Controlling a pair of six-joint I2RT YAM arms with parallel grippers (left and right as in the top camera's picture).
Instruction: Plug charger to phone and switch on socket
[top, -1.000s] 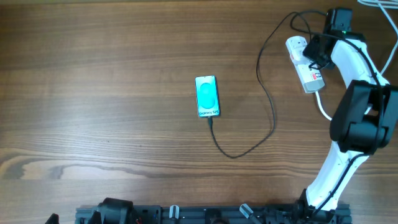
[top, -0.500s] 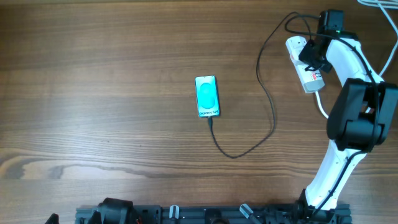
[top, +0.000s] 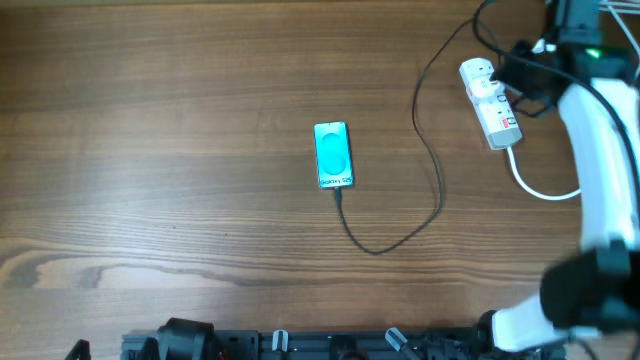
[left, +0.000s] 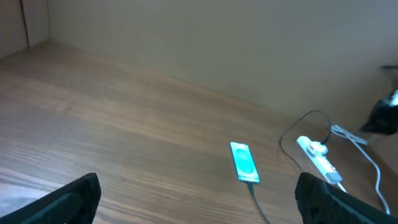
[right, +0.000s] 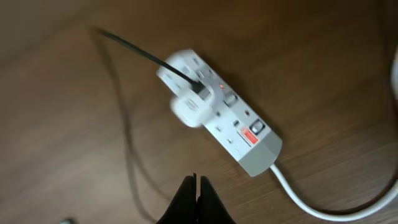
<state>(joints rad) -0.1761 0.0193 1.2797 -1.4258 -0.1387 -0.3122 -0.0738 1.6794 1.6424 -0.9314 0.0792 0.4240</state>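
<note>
The phone (top: 333, 154) lies flat mid-table, teal screen up, and also shows in the left wrist view (left: 244, 162). The black charger cable (top: 437, 175) runs from the phone's near end in a loop to a white plug head (right: 194, 107) seated in the socket (top: 489, 103). The socket, a white power strip with a red label, shows in the right wrist view (right: 239, 129) with a small red light lit. My right gripper (right: 195, 199) is shut and empty, raised above the table beside the socket. My left gripper (left: 199, 199) is open and empty, far from the phone.
The socket's thick white cord (top: 535, 185) curves off to the right across the table. More cables (top: 610, 8) hang at the top right corner. A plain wall (left: 249, 43) stands behind the table.
My right arm has lifted and swung away from the socket toward the top right. The phone, cable and socket have not moved.
</note>
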